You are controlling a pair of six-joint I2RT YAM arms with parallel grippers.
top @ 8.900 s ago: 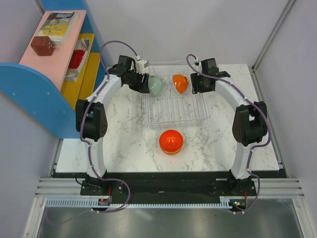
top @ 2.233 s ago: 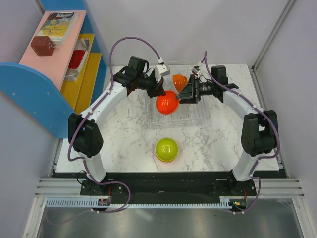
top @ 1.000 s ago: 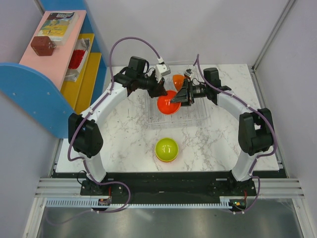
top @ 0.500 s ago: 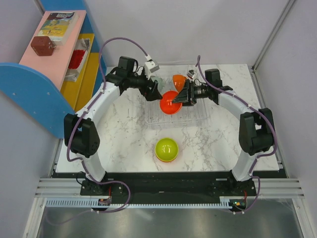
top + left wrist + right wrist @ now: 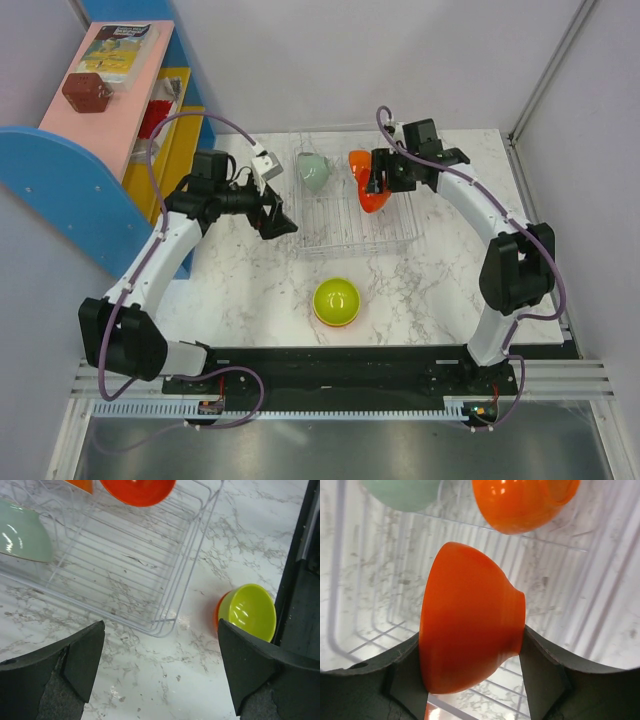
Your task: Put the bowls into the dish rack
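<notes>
**Red-orange bowl gripped over the rack**

The dish rack [image 5: 340, 226] is set at the far middle of the bench. A mint bowl [image 5: 314, 172] and an orange bowl [image 5: 360, 161] are propped along its far side. A red-orange bowl [image 5: 470, 640] is pinched on its side by the right gripper [image 5: 472, 666], just in front of the orange bowl; contact with the wires cannot be told. The left gripper [image 5: 160, 635] is held beside the rack's near-left corner, jaws spread and unfilled. A lime bowl [image 5: 337, 301] is seen towards the near edge, apart from the rack.
</notes>
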